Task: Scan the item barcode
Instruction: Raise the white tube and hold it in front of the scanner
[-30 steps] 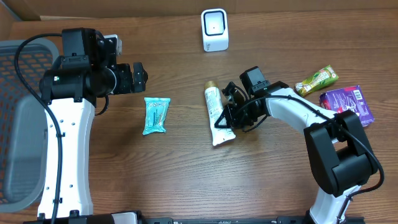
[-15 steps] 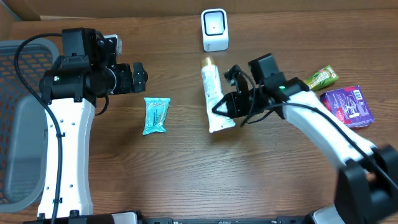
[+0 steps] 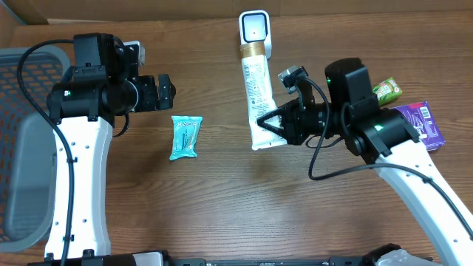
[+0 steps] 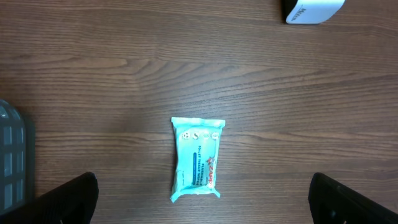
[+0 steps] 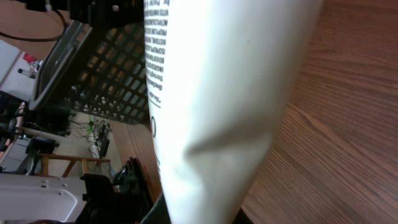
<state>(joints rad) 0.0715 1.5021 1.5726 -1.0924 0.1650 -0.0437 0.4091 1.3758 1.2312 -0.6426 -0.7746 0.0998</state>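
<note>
Overhead view: take the white scanner (image 3: 255,34) at the far edge of the table as your reference for every position below.

1. Grey mesh basket (image 3: 22,148): far to the left of the scanner, at the table's left edge.
2. Left arm (image 3: 81,148): stands between the basket and the scanner. The left gripper (image 3: 164,90) has its jaws spread as wide as they go and grips nothing. In the left wrist view its fingertips (image 4: 71,196) sit at the lower frame corners.
3. Right arm (image 3: 399,148): reaches in from the right of the scanner. The right gripper (image 3: 272,125) is clamped on the crimped end of the white tube (image 3: 257,89).
4. White tube: its gold cap (image 3: 253,49) points at the scanner and overlaps the scanner's lower edge. You cannot tell whether they touch. In the right wrist view the tube fills the middle of the frame and hides the fingers.
5. Purple packet (image 3: 420,124): right of the scanner, partly behind the right arm.
6. Teal packet (image 3: 185,137): flat on the table, nearer you and left of the scanner.
7. Green pouch (image 3: 387,91): just beside the purple packet, on its scanner side.

Surface: a dark wood-grain table (image 3: 222,214). Past its edge, the right wrist view shows blurred cables and frame parts.
</note>
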